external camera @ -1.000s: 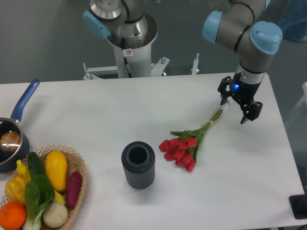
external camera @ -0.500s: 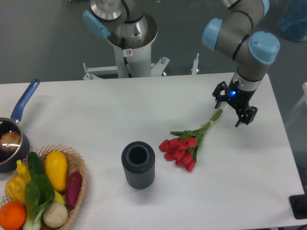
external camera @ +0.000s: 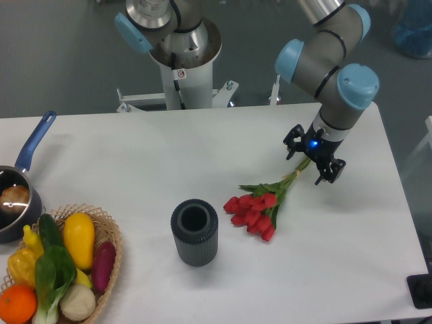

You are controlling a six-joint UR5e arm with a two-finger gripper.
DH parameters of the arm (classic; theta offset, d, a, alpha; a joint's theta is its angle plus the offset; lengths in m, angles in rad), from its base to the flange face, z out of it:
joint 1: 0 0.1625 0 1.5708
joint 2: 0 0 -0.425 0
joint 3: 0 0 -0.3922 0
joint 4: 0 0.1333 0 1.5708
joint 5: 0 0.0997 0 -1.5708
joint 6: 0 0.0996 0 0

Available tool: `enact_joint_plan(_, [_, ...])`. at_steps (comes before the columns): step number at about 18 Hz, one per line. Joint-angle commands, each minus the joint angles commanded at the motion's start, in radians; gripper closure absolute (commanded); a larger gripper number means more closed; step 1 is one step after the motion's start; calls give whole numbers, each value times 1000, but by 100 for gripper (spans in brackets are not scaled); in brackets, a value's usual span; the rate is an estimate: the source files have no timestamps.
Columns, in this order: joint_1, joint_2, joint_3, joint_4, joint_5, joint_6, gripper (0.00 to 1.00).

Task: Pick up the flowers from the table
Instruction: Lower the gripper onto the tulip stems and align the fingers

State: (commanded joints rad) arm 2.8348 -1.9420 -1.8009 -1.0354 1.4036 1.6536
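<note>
since the earlier frames the black two-finger gripper [external camera: 310, 164] has slid leftward and a little down in the frame, from right of the stem ends to directly over them, while the bunch has stayed where it lay. its fingers stand spread wide, one on each side of the upper tip of the stems (whether they touch the stems cannot be told). the small bunch of red tulips with green leaves and thin green stems [external camera: 260, 206] lies flat on the large white rectangular table [external camera: 202, 155], right of centre, red heads toward the lower left and stems running up to the right. just left of the heads stands a dark grey ribbed cylindrical vase [external camera: 194, 232], upright, mouth open. at the lower left corner sits a woven wicker basket [external camera: 110, 253] of coloured vegetables and fruit, and above it, at the left edge, a dark saucepan with a blue handle [external camera: 22, 177].
</note>
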Motion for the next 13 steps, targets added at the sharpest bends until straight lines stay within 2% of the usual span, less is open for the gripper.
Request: enact_joint_plan(13, [-18,-44,-14,15,3,0,0])
